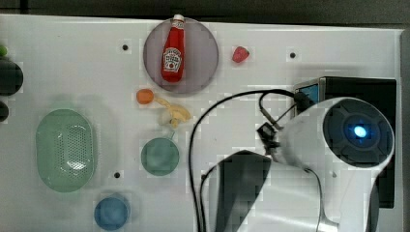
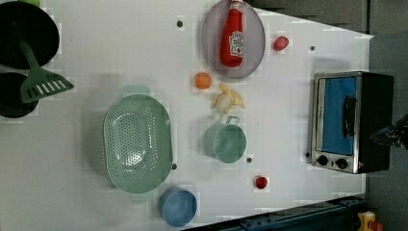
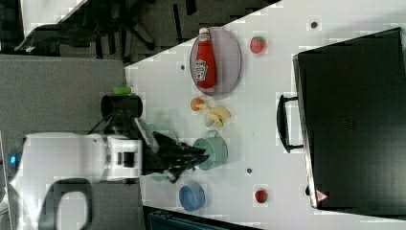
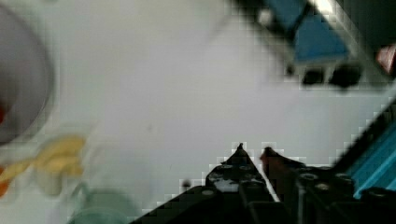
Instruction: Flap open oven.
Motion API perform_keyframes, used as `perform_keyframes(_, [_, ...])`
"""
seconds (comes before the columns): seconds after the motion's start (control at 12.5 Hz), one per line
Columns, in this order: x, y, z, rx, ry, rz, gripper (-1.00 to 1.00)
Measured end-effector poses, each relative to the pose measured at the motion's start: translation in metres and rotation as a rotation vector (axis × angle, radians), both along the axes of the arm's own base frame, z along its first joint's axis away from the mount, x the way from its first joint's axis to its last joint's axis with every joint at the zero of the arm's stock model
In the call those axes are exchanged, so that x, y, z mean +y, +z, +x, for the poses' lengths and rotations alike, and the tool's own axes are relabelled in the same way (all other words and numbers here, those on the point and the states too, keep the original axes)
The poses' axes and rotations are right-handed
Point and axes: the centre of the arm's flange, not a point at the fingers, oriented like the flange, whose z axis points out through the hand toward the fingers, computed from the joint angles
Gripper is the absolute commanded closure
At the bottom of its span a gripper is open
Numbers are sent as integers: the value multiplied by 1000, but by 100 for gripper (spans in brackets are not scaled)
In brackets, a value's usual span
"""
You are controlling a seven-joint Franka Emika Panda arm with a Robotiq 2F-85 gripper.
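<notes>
The oven [image 2: 346, 120] stands at the left view's right, with a black top, a silver front and two black knobs. Its blue glass door lies shut against the frame, the dark bar handle [image 2: 349, 115] across it. In the right view the oven [image 3: 354, 120] is a big black box with its handle [image 3: 282, 122] sticking out. My gripper [image 3: 203, 152] hangs in the air short of the oven's front, over the white table. Its fingertips [image 4: 240, 148] stand almost together with nothing between them. The knobs [image 4: 327, 77] show ahead of my gripper [image 4: 254, 149].
On the white table lie a ketchup bottle [image 2: 232, 36] on a grey plate, a green cup [image 2: 225, 142], a banana [image 2: 228, 100], an orange [image 2: 203, 80], a green colander [image 2: 138, 143], a blue bowl [image 2: 178, 207] and two small red fruits [image 2: 261, 182].
</notes>
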Motion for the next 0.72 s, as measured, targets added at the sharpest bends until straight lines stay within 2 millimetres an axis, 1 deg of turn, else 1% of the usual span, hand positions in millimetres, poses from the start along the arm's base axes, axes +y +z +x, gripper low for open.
perform_keyframes(0.08, [-14, -11, -2, -23, 43, -3, 65])
perform_keyframes(0.24, [-39, -29, -11, -14, 160, -32, 65])
perform_keyframes(0.4, [-63, -43, -13, -63, 269, -50, 65])
perform_keyframes(0.48, [-74, -53, -14, -78, 319, -53, 65])
perform_keyframes(0.64, [-90, -76, -22, -44, 435, -26, 65])
perform_keyframes(0.72, [-97, -88, -23, -33, 495, -21, 65])
